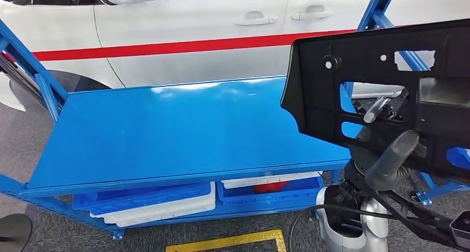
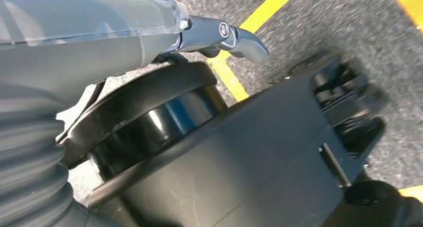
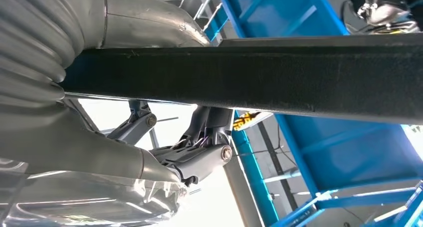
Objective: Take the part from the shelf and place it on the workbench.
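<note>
Black plastic part (image 1: 382,91), held aloft in the right robot hand (image 1: 391,152) at the right of the blue shelf (image 1: 166,135).

Part: flat black panel with cut-outs, tilted, raised above the shelf's right end, not touching its top. Right robot hand: thumb in front, fingers (image 1: 377,109) behind through an opening, clamping the panel edge (image 3: 249,77). Left robot hand (image 2: 219,35): hangs over grey floor with a yellow line (image 2: 234,77); open or closed cannot be told. Lower shelf: blue and white bins (image 1: 155,199).

The part (image 1: 382,91) is up in the right hand (image 1: 388,152), over the right end of the shelf (image 1: 166,130), with bins (image 1: 149,199) under it and a car (image 1: 194,30) behind.
</note>
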Controlling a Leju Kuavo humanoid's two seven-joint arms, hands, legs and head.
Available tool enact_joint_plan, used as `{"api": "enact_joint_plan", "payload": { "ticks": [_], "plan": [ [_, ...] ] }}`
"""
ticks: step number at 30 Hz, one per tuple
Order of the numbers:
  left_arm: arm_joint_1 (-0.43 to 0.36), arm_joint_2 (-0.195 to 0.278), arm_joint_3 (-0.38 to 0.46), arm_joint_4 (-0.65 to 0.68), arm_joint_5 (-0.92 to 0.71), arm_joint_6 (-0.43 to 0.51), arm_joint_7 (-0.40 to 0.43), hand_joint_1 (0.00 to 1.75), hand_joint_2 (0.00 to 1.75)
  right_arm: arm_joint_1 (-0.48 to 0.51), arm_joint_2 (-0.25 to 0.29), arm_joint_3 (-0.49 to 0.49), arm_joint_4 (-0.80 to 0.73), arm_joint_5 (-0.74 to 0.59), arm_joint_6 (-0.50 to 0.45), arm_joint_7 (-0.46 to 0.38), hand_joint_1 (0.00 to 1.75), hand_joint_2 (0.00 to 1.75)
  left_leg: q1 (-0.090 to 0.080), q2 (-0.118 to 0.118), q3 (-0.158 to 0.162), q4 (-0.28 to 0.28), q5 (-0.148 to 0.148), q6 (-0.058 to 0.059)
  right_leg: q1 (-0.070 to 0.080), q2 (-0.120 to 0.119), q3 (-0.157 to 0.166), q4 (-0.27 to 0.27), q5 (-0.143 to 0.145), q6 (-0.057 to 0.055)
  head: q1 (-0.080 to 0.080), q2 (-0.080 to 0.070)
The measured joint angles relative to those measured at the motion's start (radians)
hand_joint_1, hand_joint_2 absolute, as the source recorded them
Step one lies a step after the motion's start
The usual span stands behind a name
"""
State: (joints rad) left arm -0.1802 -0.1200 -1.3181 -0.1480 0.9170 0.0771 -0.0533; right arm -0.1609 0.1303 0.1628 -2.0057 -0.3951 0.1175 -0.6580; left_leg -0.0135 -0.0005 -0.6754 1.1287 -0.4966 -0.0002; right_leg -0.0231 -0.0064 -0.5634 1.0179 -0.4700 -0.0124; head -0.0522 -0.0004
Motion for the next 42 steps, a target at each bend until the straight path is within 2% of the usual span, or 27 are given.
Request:
{"api": "enact_joint_plan", "payload": {
  "ticks": [2,3,4,6,8,10,12,13,15,17,18,19,20,22,24,25,27,28,30,32,33,34,35,37,39,40,42],
  "plan": [
    [-0.002,0.0,-0.002,0.0,0.002,-0.004,0.0,0.0,1.75,0.001,0.004,-0.001,0.0,-0.001,0.008,0.0,1.75,1.75,0.01,0.0,-0.029,0.125,-0.08,-0.013,0.0,-0.001,-0.025,0.002,0.018,-0.001,0.0,0.0],
    [-0.003,0.001,-0.004,0.0,0.003,-0.006,0.0,0.0,1.75,0.001,0.005,-0.001,0.0,-0.001,0.011,0.0,1.75,1.75,0.015,0.0,-0.03,0.165,-0.092,-0.017,-0.001,-0.002,-0.037,0.004,0.026,0.0,0.0,0.0],
    [-0.003,0.001,-0.004,0.0,0.003,-0.008,0.0,0.0,1.75,0.001,0.006,-0.001,0.0,-0.001,0.012,0.0,1.75,1.75,0.018,0.0,-0.014,0.171,-0.082,-0.02,-0.002,-0.002,-0.05,0.005,0.034,0.002,0.0,0.0],
    [-0.004,0.001,-0.005,0.0,0.003,-0.009,0.002,0.0,1.75,0.002,0.008,-0.001,0.0,-0.001,0.013,0.0,1.75,1.75,0.024,0.0,0.069,0.078,-0.031,-0.023,-0.004,-0.002,-0.07,0.008,0.05,0.009,0.0,0.0],
    [-0.007,0.001,-0.006,0.0,0.003,-0.01,0.003,0.0,1.75,0.001,0.01,-0.002,-0.003,-0.001,0.013,0.0,1.75,1.75,0.022,-0.002,0.165,-0.065,-0.018,-0.017,-0.005,-0.002,-0.082,0.009,0.065,0.021,0.0,0.0],
    [-0.009,0.001,-0.008,0.0,0.003,-0.013,0.004,0.0,1.75,0.001,0.013,-0.003,-0.006,0.0,0.016,0.0,1.75,1.75,0.016,-0.005,0.198,-0.129,-0.027,-0.005,-0.006,-0.003,-0.084,0.004,0.082,0.035,0.0,0.0],
    [-0.009,0.001,-0.013,0.0,0.003,-0.016,0.006,0.0,1.75,0.002,0.014,-0.005,-0.006,-0.001,0.019,0.0,1.75,1.75,0.014,-0.004,0.188,-0.133,-0.012,0.012,-0.007,-0.001,-0.085,-0.001,0.093,0.048,0.0,0.0],
    [-0.01,0.0,-0.015,0.0,0.003,-0.018,0.007,0.0,1.75,0.003,0.014,-0.006,-0.007,-0.001,0.02,0.0,1.75,1.75,0.015,-0.002,0.181,-0.136,-0.002,0.021,-0.007,0.0,-0.091,0.007,0.081,0.052,0.0,0.0],
    [-0.012,0.0,-0.017,0.0,0.004,-0.022,0.008,0.0,1.75,0.005,0.014,-0.009,-0.006,-0.001,0.024,0.0,1.75,1.75,0.015,0.002,0.161,-0.141,0.022,0.039,-0.007,0.004,-0.119,0.08,0.001,0.054,0.0,0.0],
    [-0.012,0.0,-0.019,0.0,0.006,-0.024,0.008,0.0,1.75,0.009,0.014,-0.013,-0.005,-0.002,0.03,-0.001,1.75,1.75,0.008,0.004,0.132,-0.14,0.044,0.048,-0.004,0.005,-0.154,0.212,-0.093,0.052,0.0,0.0],
    [-0.012,0.0,-0.019,0.0,0.007,-0.025,0.007,0.0,1.75,0.011,0.014,-0.016,-0.004,-0.003,0.033,-0.001,1.75,1.75,0.005,0.004,0.117,-0.138,0.054,0.05,-0.002,0.005,-0.162,0.264,-0.11,0.051,0.0,0.0],
    [-0.011,0.0,-0.019,0.0,0.007,-0.025,0.006,0.0,1.75,0.013,0.014,-0.019,-0.004,-0.004,0.035,-0.002,1.75,1.75,0.001,0.005,0.102,-0.135,0.063,0.051,0.0,0.005,-0.155,0.287,-0.104,0.048,0.0,0.0],
    [-0.011,0.0,-0.019,0.0,0.008,-0.026,0.005,0.0,1.75,0.014,0.014,-0.022,-0.003,-0.004,0.037,-0.002,1.75,1.75,-0.003,0.005,0.088,-0.132,0.072,0.052,0.003,0.005,-0.131,0.274,-0.08,0.043,0.0,0.0],
    [-0.012,0.0,-0.019,0.0,0.008,-0.027,0.003,0.0,1.75,0.015,0.014,-0.025,-0.003,-0.005,0.038,-0.002,1.75,1.75,-0.01,0.004,0.064,-0.126,0.087,0.051,0.012,0.005,-0.036,0.153,-0.04,0.024,0.0,0.0],
    [-0.013,-0.001,-0.02,0.0,0.008,-0.028,0.001,0.0,1.75,0.015,0.014,-0.025,-0.003,-0.005,0.04,-0.002,1.75,1.75,-0.013,0.004,0.051,-0.123,0.101,0.046,0.021,0.004,0.049,0.02,-0.04,0.011,0.0,0.0],
    [-0.013,-0.002,-0.02,0.0,0.008,-0.029,0.001,0.0,1.75,0.015,0.014,-0.026,-0.003,-0.006,0.043,-0.002,1.75,1.75,-0.012,0.004,0.047,-0.124,0.109,0.041,0.024,0.003,0.065,-0.011,-0.046,0.008,0.0,0.0],
    [-0.014,-0.002,-0.021,0.0,0.005,-0.033,0.0,0.0,1.75,0.016,0.014,-0.027,-0.004,-0.005,0.051,-0.002,1.75,1.75,-0.008,0.004,0.042,-0.126,0.12,0.031,0.024,0.001,0.064,-0.028,-0.031,0.006,0.0,0.0],
    [-0.014,-0.002,-0.021,0.0,0.003,-0.036,0.001,0.0,1.75,0.015,0.014,-0.029,-0.004,-0.003,0.054,-0.002,1.75,1.75,-0.008,0.003,0.037,-0.12,0.112,0.024,0.021,-0.001,0.06,-0.035,-0.022,0.003,0.0,0.0],
    [-0.015,-0.001,-0.022,0.0,-0.001,-0.041,0.005,0.0,1.75,0.016,0.016,-0.032,-0.005,0.002,0.055,-0.002,1.75,1.75,-0.003,0.0,0.015,-0.06,0.044,0.009,0.013,-0.006,0.045,-0.044,0.001,-0.005,0.0,0.0],
    [-0.017,0.0,-0.023,0.0,-0.005,-0.044,0.01,0.0,1.75,0.019,0.018,-0.035,-0.005,0.012,0.052,-0.002,1.75,1.75,0.008,-0.001,-0.015,0.066,-0.048,-0.007,0.011,-0.007,0.02,-0.044,0.02,-0.007,0.0,0.0],
    [-0.017,0.0,-0.024,0.0,-0.005,-0.044,0.012,0.0,1.75,0.022,0.018,-0.037,-0.005,0.018,0.049,-0.003,1.75,1.75,0.015,-0.001,-0.025,0.123,-0.069,-0.015,0.01,-0.007,0.006,-0.043,0.028,-0.004,0.0,0.0],
    [-0.018,0.0,-0.025,0.0,-0.004,-0.043,0.014,0.0,1.75,0.027,0.019,-0.039,-0.005,0.026,0.045,-0.003,1.75,1.75,0.021,-0.001,-0.022,0.155,-0.065,-0.021,0.007,-0.008,-0.006,-0.042,0.036,-0.001,0.0,0.0],
    [-0.018,0.0,-0.026,0.0,-0.004,-0.042,0.015,0.0,1.75,0.032,0.02,-0.041,-0.005,0.033,0.041,-0.004,1.75,1.75,0.027,0.0,-0.006,0.154,-0.039,-0.027,0.004,-0.008,-0.018,-0.04,0.043,0.004,0.0,0.0],
    [-0.017,0.001,-0.027,0.0,-0.002,-0.041,0.015,0.0,1.75,0.041,0.02,-0.046,-0.007,0.04,0.037,-0.005,1.75,1.75,0.036,0.0,0.073,0.052,0.018,-0.038,-0.004,-0.008,-0.038,-0.032,0.055,0.016,0.0,0.0],
    [-0.017,0.001,-0.027,0.0,0.0,-0.04,0.015,0.0,1.75,0.046,0.022,-0.049,-0.011,0.042,0.036,-0.005,1.75,1.75,0.034,-0.003,0.159,-0.082,0.016,-0.035,-0.008,-0.008,-0.052,-0.023,0.064,0.03,0.0,0.0],
    [-0.018,0.0,-0.028,0.0,0.001,-0.04,0.014,0.0,1.75,0.047,0.023,-0.049,-0.014,0.043,0.036,-0.005,1.75,1.75,0.031,-0.004,0.181,-0.122,0.002,-0.029,-0.007,-0.007,-0.057,-0.021,0.07,0.037,0.0,0.0],
    [-0.017,0.0,-0.028,0.0,0.003,-0.039,0.013,0.0,1.75,0.049,0.025,-0.05,-0.016,0.043,0.036,-0.005,1.75,1.75,0.027,-0.005,0.187,-0.144,-0.007,-0.01,-0.007,-0.006,-0.063,-0.021,0.081,0.052,0.0,0.0]
  ]
}}
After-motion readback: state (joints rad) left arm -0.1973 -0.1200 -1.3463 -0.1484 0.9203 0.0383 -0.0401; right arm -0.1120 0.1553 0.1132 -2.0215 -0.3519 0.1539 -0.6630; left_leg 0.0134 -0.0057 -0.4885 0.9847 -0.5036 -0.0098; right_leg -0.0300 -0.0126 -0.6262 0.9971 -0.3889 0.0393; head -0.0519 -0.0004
